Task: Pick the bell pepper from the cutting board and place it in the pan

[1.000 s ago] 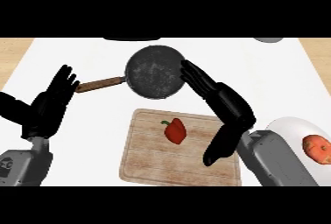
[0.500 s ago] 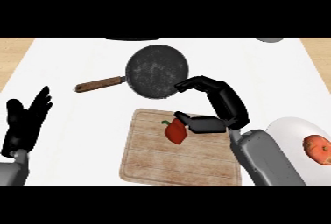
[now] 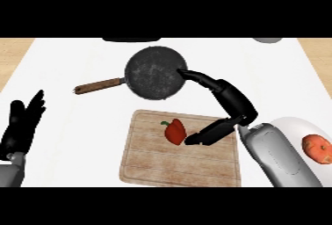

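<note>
Red bell pepper (image 3: 174, 132) on the cutting board (image 3: 178, 162), not yet lifted

Right hand (image 3: 217, 112) arches beside it, thumb tip touching, fingers spread toward the pan (image 3: 154, 72); grasp, carry and placing remain. Left hand (image 3: 23, 125) rests open at the left edge

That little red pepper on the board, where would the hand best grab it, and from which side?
Probably around its broad red body, coming from the right. The pepper lies on the cutting board with its green stem toward the upper left, too small to pinch. The right hand already sits against its right flank, so closing thumb and fingers across the body looks simplest.
</note>
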Motion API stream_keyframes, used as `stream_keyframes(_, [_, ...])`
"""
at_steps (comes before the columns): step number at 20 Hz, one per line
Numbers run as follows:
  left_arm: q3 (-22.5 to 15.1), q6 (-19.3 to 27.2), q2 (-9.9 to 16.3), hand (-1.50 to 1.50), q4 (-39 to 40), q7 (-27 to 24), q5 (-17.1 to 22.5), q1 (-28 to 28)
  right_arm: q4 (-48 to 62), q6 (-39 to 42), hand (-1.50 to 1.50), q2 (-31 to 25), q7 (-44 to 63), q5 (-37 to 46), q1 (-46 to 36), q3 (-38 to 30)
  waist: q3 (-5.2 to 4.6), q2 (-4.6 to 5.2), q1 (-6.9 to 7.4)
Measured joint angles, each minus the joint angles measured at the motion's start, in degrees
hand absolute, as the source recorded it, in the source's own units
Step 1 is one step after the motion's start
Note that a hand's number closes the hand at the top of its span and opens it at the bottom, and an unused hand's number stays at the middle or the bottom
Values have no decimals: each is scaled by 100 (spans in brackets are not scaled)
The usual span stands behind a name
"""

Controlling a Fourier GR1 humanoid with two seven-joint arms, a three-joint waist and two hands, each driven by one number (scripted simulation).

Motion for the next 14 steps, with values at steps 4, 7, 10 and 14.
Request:
stream_keyframes(4, [18,-33,3,0,46,-27,-23,28,-202,149,-150,-441,789,644,-547,308,-8,-14,-3])
stream_keyframes(7, [10,-48,-27,0,123,-58,-48,3,-348,384,-150,-660,1463,1155,-994,691,-14,-24,-8])
stream_keyframes(10, [-6,-37,-67,0,111,-47,-75,24,-435,733,-150,-760,2178,1535,-1404,1046,-14,-27,6])
stream_keyframes(14, [-25,2,-140,0,124,-12,-130,-72,-487,1240,-150,-597,3137,1911,-1970,1485,-12,-20,12])
